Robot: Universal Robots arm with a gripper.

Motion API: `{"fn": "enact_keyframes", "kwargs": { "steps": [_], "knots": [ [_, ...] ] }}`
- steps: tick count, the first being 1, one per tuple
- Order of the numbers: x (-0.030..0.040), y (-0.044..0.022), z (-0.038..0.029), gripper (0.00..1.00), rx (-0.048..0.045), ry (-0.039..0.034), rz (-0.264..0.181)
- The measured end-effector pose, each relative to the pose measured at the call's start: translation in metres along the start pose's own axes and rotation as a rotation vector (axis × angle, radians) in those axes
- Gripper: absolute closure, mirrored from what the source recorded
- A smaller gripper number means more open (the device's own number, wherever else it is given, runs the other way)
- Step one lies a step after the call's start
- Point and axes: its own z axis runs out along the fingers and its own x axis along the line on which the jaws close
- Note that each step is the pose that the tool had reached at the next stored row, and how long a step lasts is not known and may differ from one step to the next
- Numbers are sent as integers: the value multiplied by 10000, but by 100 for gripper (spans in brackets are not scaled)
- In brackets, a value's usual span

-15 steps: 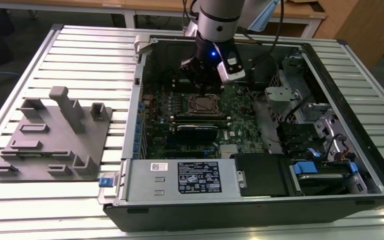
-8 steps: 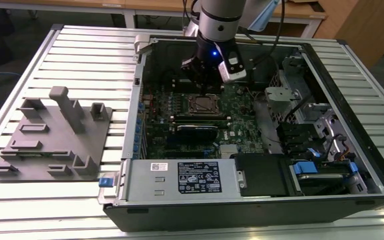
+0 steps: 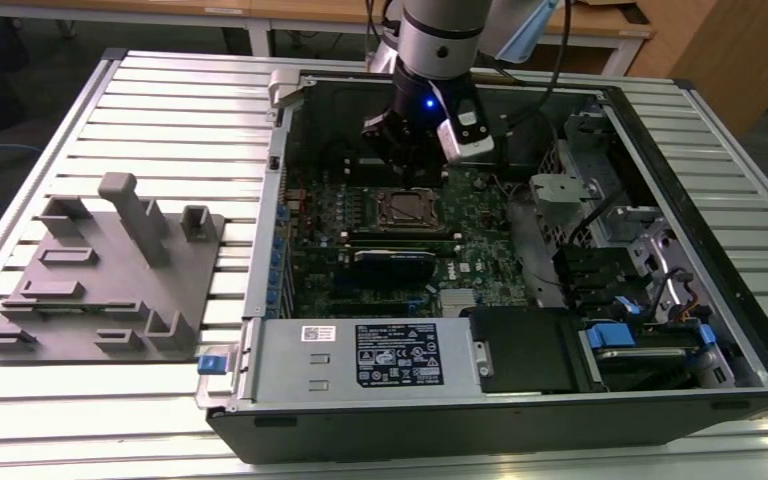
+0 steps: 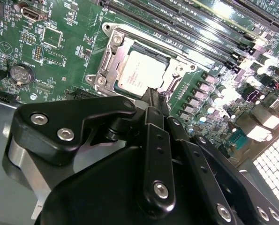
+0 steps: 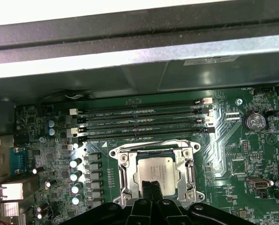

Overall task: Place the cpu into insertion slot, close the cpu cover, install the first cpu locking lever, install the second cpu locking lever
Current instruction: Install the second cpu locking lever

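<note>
The small silver-grey square cpu (image 4: 140, 75) already lies in the black metal-rimmed insertion slot (image 5: 160, 169) on the green board; the black end effector (image 4: 153, 96), fingers pinched together and empty, hovers at its edge, seemingly touching; press gently, keeping square.

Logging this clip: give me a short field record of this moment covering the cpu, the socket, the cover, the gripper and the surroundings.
cpu: silver top, lying in the socket
insertion slot: on the green board, beside the long memory slots
cpu cover: metal frame lying flat around the cpu
gripper: fingers together, tips right over the cpu's edge in both wrist views
setting: open computer case on a slatted table; grey fixture block at the exterior view's left
</note>
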Motion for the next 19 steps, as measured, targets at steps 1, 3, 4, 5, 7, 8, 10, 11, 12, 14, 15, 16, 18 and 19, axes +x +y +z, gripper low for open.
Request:
{"fn": "enact_keyframes", "kwargs": {
  "steps": [1,3,4,5,7,8,10,11,12,14,15,16,18,19],
  "knots": [
    [0,0,-1,90,1,0,0],
    [1,-1,-9,90,8,3,1],
    [1,0,-16,90,2,0,0],
    [1,0,-16,90,1,0,0],
    [1,0,-17,90,0,0,0],
    [1,0,-18,90,3,1,0],
    [1,0,-19,90,2,1,0],
    [1,0,-22,90,5,2,0],
    [1,0,-22,90,3,1,0],
    [2,1,-50,90,2,1,0],
    [2,1,-50,90,2,0,0],
    [2,1,-50,90,2,1,0],
    [2,1,-50,90,2,0,0],
    [2,1,-50,90,2,1,0]
  ]
}}
